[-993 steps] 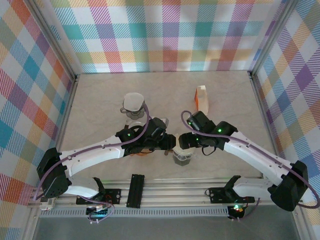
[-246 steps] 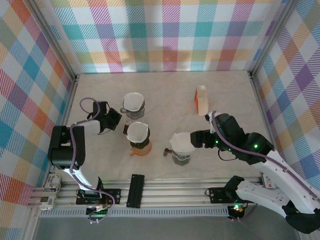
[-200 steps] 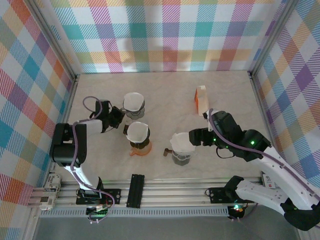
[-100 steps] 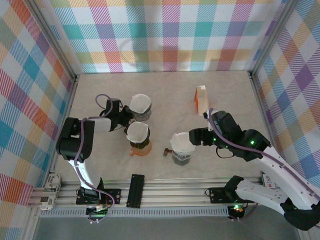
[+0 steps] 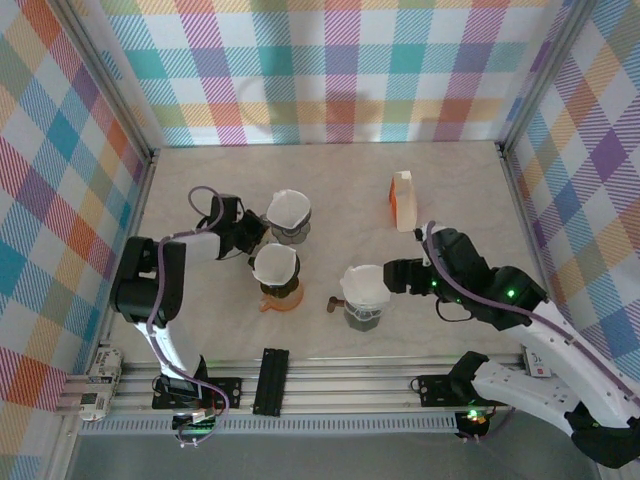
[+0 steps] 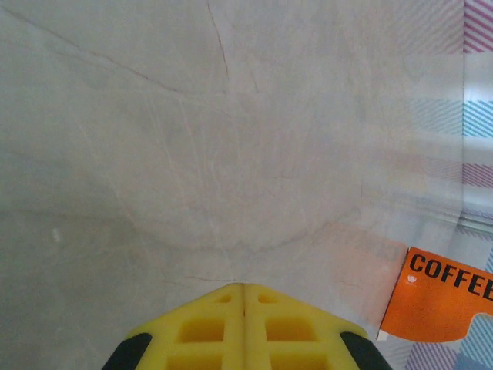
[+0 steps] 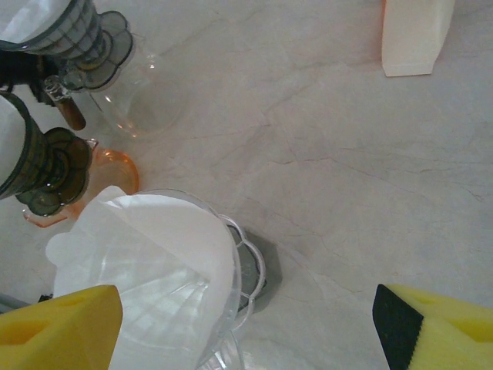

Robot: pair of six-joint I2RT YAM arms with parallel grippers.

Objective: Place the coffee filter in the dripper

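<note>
Black caps "COFFE…" on orange box point(image 6: 437, 310), lower right of left wrist view. Last letter cut by frame edge, prob. "COFFEE". Small white mark below the first letter, not legible. Same box point(image 5: 403, 200) in top external view: print too small to read.

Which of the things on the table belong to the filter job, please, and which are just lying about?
Job: coffee filters, clear dripper, far dripper, orange-based dripper, right gripper.
Lying about: orange coffee box.
</note>
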